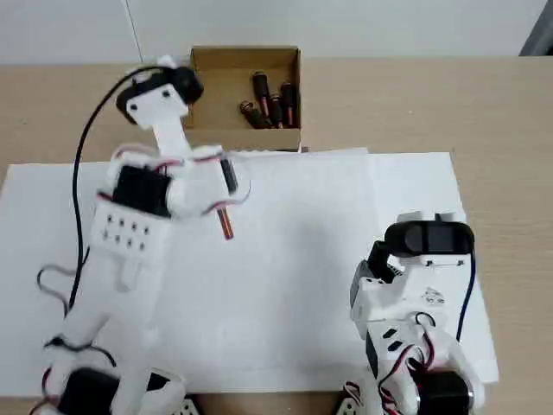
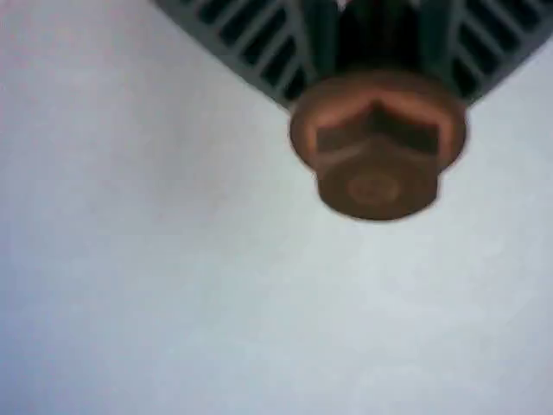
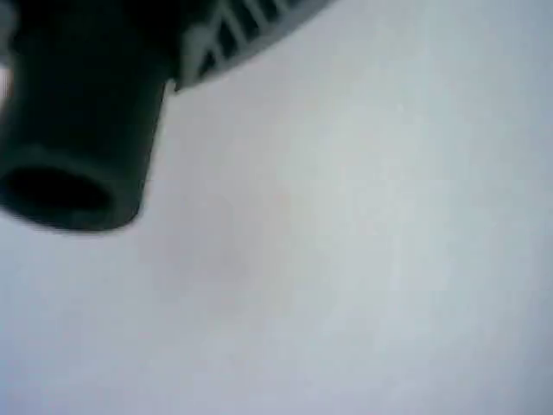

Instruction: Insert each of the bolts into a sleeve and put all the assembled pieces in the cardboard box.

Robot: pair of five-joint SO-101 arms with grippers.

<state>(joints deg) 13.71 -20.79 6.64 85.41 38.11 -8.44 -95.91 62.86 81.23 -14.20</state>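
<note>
Left gripper (image 2: 377, 47) is clamped on an orange bolt (image 2: 377, 151). The hex head faces the left wrist camera and the bolt hangs above the white sheet (image 1: 294, 259). From above, the bolt sits at mid-left of the sheet, just in front of the cardboard box (image 1: 200, 95).

Right gripper (image 3: 104, 43) holds a black sleeve (image 3: 78, 130) off the sheet, open bore towards the camera. The right arm (image 1: 415, 294) is at the near right corner, well apart from the bolt.

Four or so assembled pieces (image 1: 270, 104) lie in the box.

Risks as I judge them:
- The two parts are far apart, so I have a long approach. A small tilt in either part would make the bolt catch on the sleeve rim.
- Pushing against a jam could slide the bolt in the jaws or knock the sleeve loose, and a dropped part could roll across the sheet.
- The box wall is close to the left arm, so a wide swing may nudge it.

Hard to read:
- The bolt's shank is hidden behind its head in the left wrist view.
- I see one ribbed jaw beside the sleeve; the other is cut off.
- In the overhead view, the right arm's own body covers its gripper and the sleeve.
- The exact count of pieces in the box is unclear.
</note>
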